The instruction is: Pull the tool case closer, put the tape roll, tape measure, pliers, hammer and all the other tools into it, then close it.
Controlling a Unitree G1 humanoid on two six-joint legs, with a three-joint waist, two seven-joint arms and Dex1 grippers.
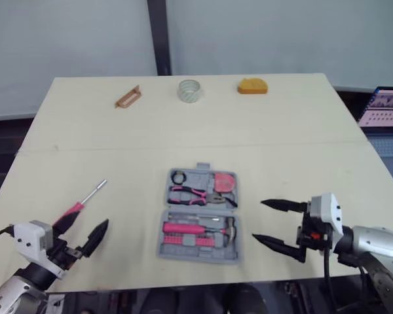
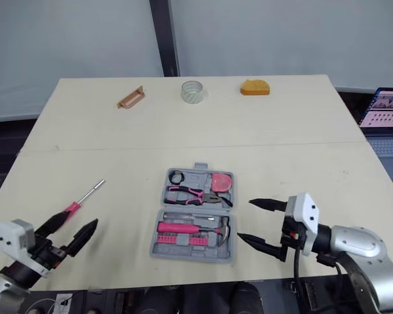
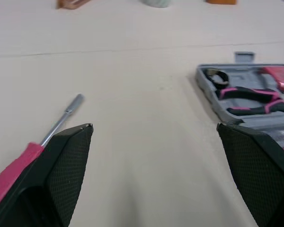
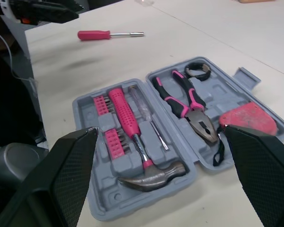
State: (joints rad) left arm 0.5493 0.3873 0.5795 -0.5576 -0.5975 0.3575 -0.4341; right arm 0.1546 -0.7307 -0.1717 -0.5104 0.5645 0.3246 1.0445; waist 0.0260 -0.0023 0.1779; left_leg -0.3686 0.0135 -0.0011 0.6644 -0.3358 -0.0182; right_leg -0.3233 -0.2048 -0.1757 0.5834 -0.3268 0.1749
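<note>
Tool case (image 1: 196, 178) lies open and flat on the table (image 1: 301, 144), at the near centre, with its 2 grey halves arranged one behind the other. The far half holds the pliers (image 1: 198, 195), a pink tape measure (image 1: 224, 182) on the right, and a small black ring (image 1: 179, 177) on the left. The near half holds the hammer (image 1: 190, 228), pink handle to the left and head to the right, with a row of pink bits (image 1: 183, 240) along its near side. Right gripper (image 1: 258, 220) hovers just right of the case, near the hammer head, fingers spread wide and holding nothing. Left gripper (image 1: 90, 219) sits at the near left, well apart from the case, fingers likewise spread wide and empty. A pink-handled screwdriver (image 1: 78, 206) lies on the table at the near left, its metal shaft pointing far-right; one left finger hovers above the handle, not touching it. Along the far edge of the table, well apart from the case, 3 items stand in a line: a tan bracket-shaped piece (image 1: 128, 97) on the left, the clear tape roll (image 1: 190, 90) in the middle, and an orange object (image 1: 252, 86) on the right. A laptop (image 1: 386, 108) sits beyond the right edge of the table.
</note>
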